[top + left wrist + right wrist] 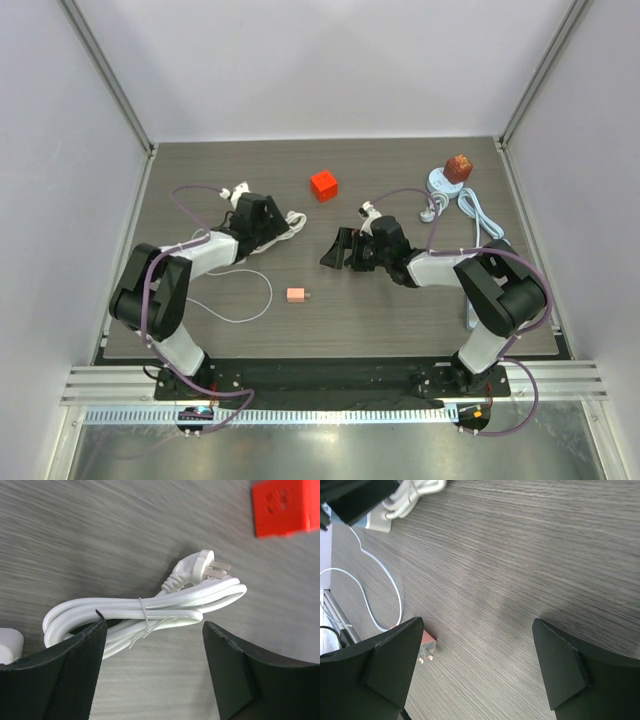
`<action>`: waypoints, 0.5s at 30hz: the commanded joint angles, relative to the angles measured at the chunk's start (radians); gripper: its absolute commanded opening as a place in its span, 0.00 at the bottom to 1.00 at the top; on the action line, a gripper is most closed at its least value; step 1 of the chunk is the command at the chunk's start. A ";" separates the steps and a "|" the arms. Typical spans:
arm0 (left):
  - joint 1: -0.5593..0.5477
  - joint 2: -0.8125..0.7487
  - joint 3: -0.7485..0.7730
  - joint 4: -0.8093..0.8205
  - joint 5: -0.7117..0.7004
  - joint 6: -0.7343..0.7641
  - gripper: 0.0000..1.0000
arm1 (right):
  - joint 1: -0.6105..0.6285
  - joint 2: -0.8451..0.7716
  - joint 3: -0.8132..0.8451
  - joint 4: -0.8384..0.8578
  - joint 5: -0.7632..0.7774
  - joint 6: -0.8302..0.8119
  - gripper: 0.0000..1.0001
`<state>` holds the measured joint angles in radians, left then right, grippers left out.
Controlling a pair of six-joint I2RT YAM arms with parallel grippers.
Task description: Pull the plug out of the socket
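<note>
A small pink plug [297, 295] lies loose on the table with its prongs bare and a thin white cable [255, 300] looping off to the left. It also shows in the right wrist view [426, 647], half hidden behind my right gripper's left finger. The white socket strip [380, 522] lies under my left arm, beside a tied bundle of thick white cord [145, 610] that ends in a white three-pin plug [200, 567]. My left gripper [275, 225] is open over that bundle [155, 630]. My right gripper [335, 250] is open and empty above bare table [477, 625].
A red cube [323, 185] sits at the back middle and shows in the left wrist view [285, 507]. A pale round base with a red-brown object [452, 172] stands at the back right. A pale blue cable [478, 215] runs along the right side.
</note>
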<state>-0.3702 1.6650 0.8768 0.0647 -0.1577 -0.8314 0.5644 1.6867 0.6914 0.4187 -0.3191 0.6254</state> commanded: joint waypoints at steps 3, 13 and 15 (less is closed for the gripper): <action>-0.030 -0.069 0.024 -0.143 0.057 0.021 0.84 | -0.011 -0.038 -0.001 -0.081 0.075 -0.065 0.96; -0.029 -0.494 0.198 -0.584 -0.061 0.153 0.89 | -0.005 -0.090 0.066 -0.068 0.211 0.020 0.96; -0.029 -0.577 0.209 -0.638 -0.104 0.155 0.88 | -0.004 -0.076 0.083 0.060 0.230 0.069 0.97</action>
<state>-0.4034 1.1923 1.0409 -0.3969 -0.1780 -0.7223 0.5591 1.6535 0.7185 0.3416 -0.1719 0.6323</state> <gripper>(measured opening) 0.882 0.967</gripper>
